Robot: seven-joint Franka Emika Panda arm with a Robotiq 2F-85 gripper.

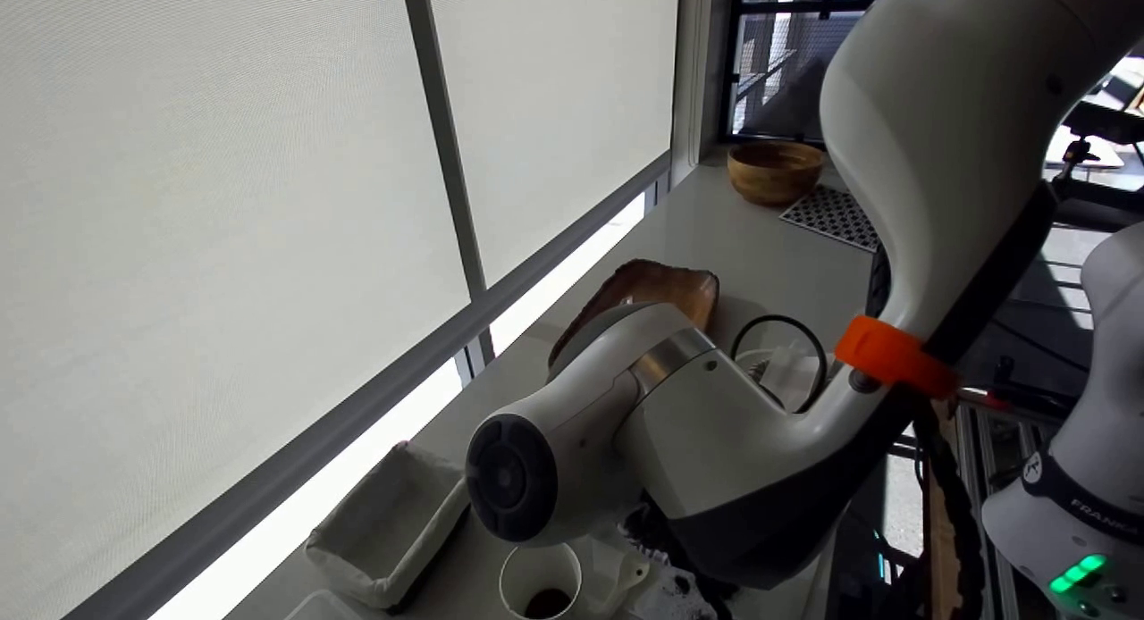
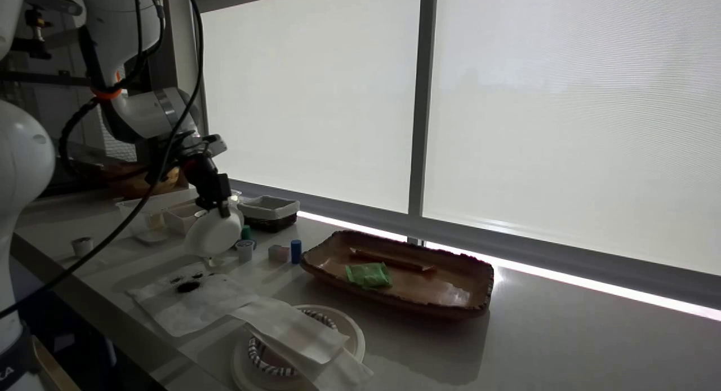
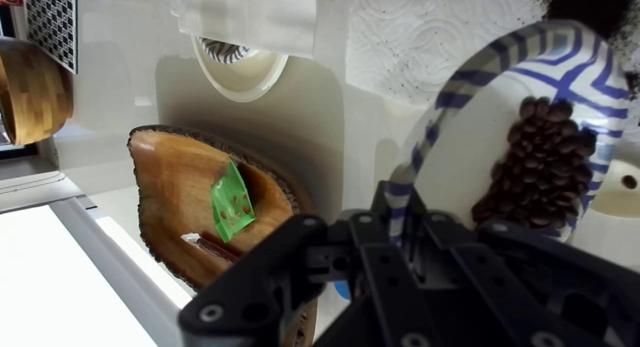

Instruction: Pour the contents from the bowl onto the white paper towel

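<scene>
My gripper (image 3: pixel 402 207) is shut on the rim of the white bowl (image 3: pixel 465 152) with blue stripes. In an exterior view the gripper (image 2: pixel 222 208) holds the bowl (image 2: pixel 211 233) tilted above the counter, outer side towards the camera. Dark brown beans (image 3: pixel 540 172) are gathered along one side inside the bowl. The white paper towel (image 3: pixel 425 42) lies flat below, with a pile of dark grounds (image 3: pixel 590 9) on it. The towel (image 2: pixel 194 312) and grounds (image 2: pixel 188 287) also show in an exterior view. In an exterior view the arm hides the gripper and bowl, and part of the towel (image 1: pixel 670 593) shows.
A wooden tray (image 2: pixel 445 289) holds a green packet (image 2: pixel 369 275). A plate (image 2: pixel 355 337) bears a striped bowl with paper over it. A lined basket (image 1: pixel 389 513), a white cup (image 1: pixel 541 575), small cups and plastic containers stand near the towel. A wooden bowl (image 1: pixel 776 173) stands farther off.
</scene>
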